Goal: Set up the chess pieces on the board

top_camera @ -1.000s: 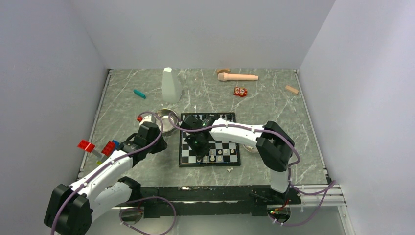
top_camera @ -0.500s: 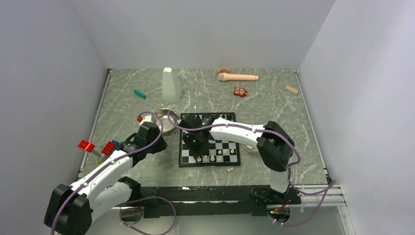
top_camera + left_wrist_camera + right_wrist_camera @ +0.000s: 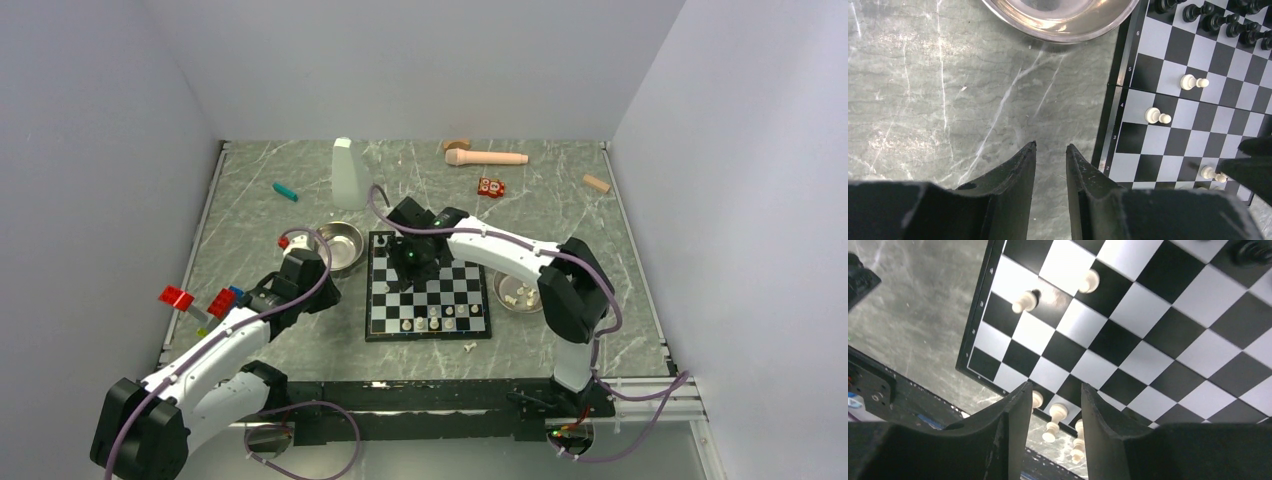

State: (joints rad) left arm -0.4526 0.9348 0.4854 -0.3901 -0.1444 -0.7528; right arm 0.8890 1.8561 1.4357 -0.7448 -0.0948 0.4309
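Note:
The board (image 3: 456, 286) lies mid-table. Several white chess pieces (image 3: 432, 323) stand along its near row, and one more (image 3: 469, 347) lies on the table in front of it. My right gripper (image 3: 410, 262) hovers over the board's far left squares, open and empty. Its wrist view shows two white pawns (image 3: 1025, 301) out on the board (image 3: 1128, 340) and near-row pieces (image 3: 1055, 415) beyond the right gripper (image 3: 1055, 386). My left gripper (image 3: 1050, 146) is open and empty above bare table, left of the board (image 3: 1168, 140). Black pieces (image 3: 1218, 17) line the far rows.
A steel bowl (image 3: 338, 245) sits at the board's far left corner. Another steel bowl (image 3: 518, 292), holding white pieces, is on its right. Red blocks (image 3: 178, 297) lie far left. A white bottle (image 3: 350, 175), wooden pestle (image 3: 487, 157) and red toy (image 3: 490, 187) stand at the back.
My right gripper has opened wider and drawn back from the board's near left squares toward its far side. The left arm has stayed still.

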